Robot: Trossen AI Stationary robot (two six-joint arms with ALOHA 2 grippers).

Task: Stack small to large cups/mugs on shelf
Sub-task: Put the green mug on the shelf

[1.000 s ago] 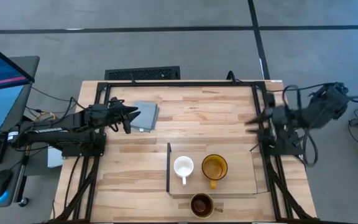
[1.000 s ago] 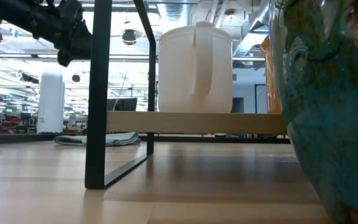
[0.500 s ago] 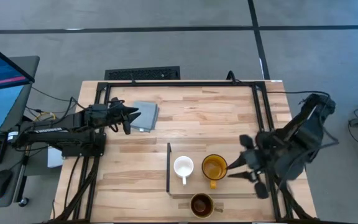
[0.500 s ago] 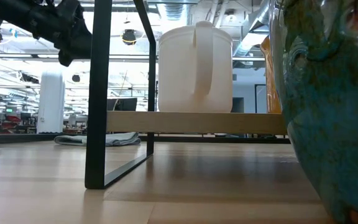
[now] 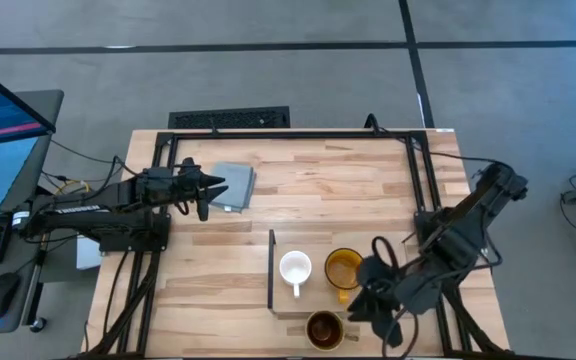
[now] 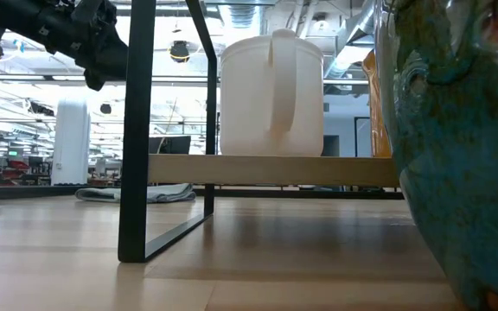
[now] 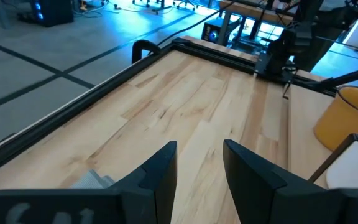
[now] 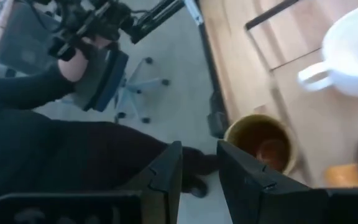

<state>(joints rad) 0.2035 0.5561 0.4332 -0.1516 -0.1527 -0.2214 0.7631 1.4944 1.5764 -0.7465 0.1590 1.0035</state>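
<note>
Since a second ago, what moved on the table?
The right claw swung from the table's far right edge down toward the teal mug, empty, fingers apart. The left claw, white mug, yellow mug, shelf and cloth stayed put.

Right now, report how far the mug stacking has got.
Done: the white mug and yellow mug stand side by side on the shelf. In hand: the right gripper, fingers apart and empty, hangs by the teal mug, which sits off the shelf's near edge. The left gripper waits over the cloth. Left: the teal mug's placement.
</note>
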